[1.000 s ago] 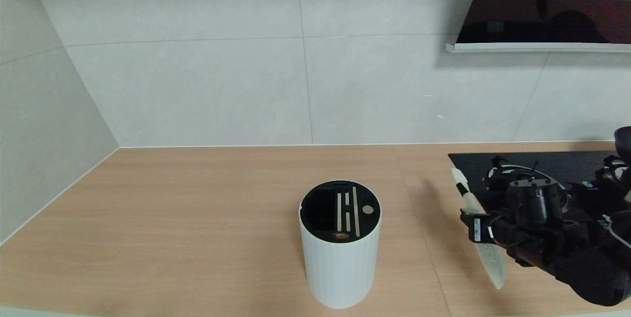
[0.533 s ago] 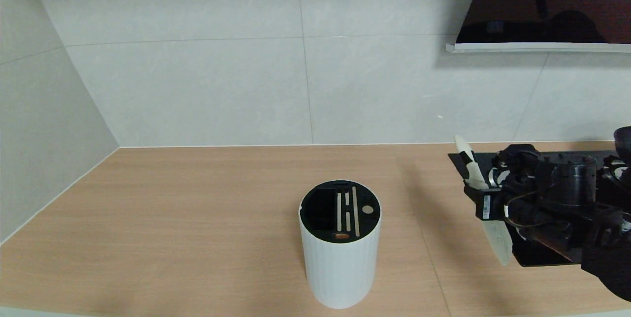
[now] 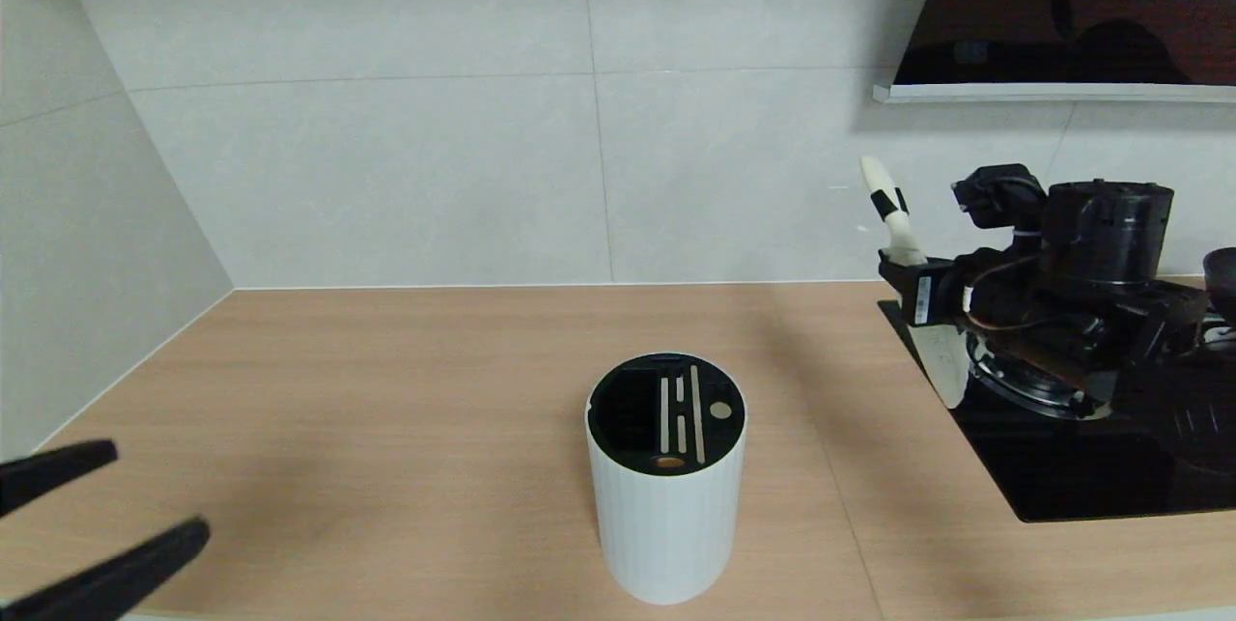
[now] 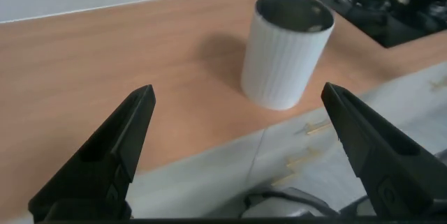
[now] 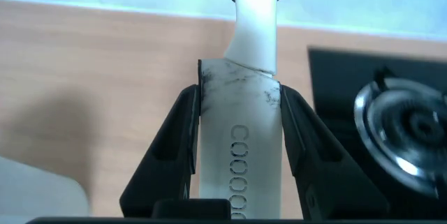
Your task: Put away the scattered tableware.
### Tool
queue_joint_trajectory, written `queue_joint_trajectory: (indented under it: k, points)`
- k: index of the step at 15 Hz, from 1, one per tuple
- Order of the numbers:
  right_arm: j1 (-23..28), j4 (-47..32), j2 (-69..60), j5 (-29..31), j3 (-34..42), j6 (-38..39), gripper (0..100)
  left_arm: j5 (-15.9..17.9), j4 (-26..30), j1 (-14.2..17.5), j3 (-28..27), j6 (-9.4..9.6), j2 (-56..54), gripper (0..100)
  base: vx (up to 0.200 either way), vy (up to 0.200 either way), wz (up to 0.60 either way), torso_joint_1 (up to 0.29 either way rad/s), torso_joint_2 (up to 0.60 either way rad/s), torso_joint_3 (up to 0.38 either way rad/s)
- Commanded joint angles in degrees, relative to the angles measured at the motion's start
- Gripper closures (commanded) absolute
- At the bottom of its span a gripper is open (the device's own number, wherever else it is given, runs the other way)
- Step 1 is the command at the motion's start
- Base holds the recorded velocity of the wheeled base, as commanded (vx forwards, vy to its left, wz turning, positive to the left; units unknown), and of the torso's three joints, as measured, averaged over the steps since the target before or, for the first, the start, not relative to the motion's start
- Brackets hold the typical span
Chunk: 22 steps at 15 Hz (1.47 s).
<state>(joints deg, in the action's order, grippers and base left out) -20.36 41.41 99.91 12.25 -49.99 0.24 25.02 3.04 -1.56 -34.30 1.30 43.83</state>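
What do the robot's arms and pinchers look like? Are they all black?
Mostly, yes. The left gripper has two long black fingers that taper to points, like a beak. The right gripper is black too, with flat-sided fingers and a small white label. Behind it sits a chunky round black wrist, with thin white and reddish cables looped beside it.

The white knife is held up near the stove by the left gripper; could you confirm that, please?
Not quite: the right gripper holds the white knife up near the stove, as the head view shows; the left gripper is open and empty.
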Motion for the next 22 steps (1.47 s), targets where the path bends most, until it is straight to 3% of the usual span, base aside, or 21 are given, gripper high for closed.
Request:
queue_joint_trajectory:
  k: [1,2,4,5,7,8,10,13,16,20,22]
  points:
    - [-2.84,-1.77,0.02,0.32,-4.85,-0.16,100,1.18,-12.7,-1.08,-10.17,-0.69,26.66,0,0.0,0.0,0.0,0.0,0.0,0.0]
    - [-3.81,-1.77,0.02,0.4,-4.59,-0.07,100,0.91,-15.96,-3.54,-8.85,-3.5,28.68,0,0.0,0.0,0.0,0.0,0.0,0.0]
    - [-6.8,-1.77,-0.33,0.49,-4.67,0.11,100,0.82,-24.3,-11.27,-8.76,-14.22,32.2,0,0.0,0.0,0.0,0.0,0.0,0.0]
    - [-7.33,-1.68,-0.42,0.49,-4.67,0.2,100,0.82,-26.59,-12.59,-8.76,-16.16,32.82,0,0.0,0.0,0.0,0.0,0.0,0.0]
    - [-10.23,-0.98,-1.21,2.07,-2.83,0.37,100,0.82,-39.33,-18.3,-7.53,-29.43,35.98,0,0.0,0.0,0.0,0.0,0.0,0.0]
    - [-12.34,0.16,-1.3,2.95,-2.92,0.81,100,0.82,-42.94,-19.18,-7.53,-33.12,38.88,0,0.0,0.0,0.0,0.0,0.0,0.0]
    - [-14.97,0.86,-1.21,3.57,-2.74,2.04,100,0.39,-47.33,-19.53,-7.71,-33.38,43.54,0,0.0,0.0,0.0,0.0,0.0,0.0]
    - [-21.39,0.86,-3.23,5.94,-2.13,3.71,100,-5.59,-50.23,-25.51,-7.53,-33.82,47.76,0,0.0,0.0,0.0,0.0,0.0,0.0]
    - [-26.75,0.95,-3.94,6.21,-1.07,3.8,100,-6.91,-53.75,-28.67,-6.56,-34.26,48.9,0,0.0,0.0,0.0,0.0,0.0,0.0]
    - [-30.0,0.95,-2.79,6.21,-0.02,3.89,100,-7.17,-61.22,-31.05,-5.95,-38.75,49.69,0,0.0,0.0,0.0,0.0,0.0,0.0]
    - [-31.23,0.95,-2.0,6.21,-0.02,4.68,100,-7.44,-61.39,-31.84,-5.95,-39.01,49.78,0,0.0,0.0,0.0,0.0,0.0,0.0]
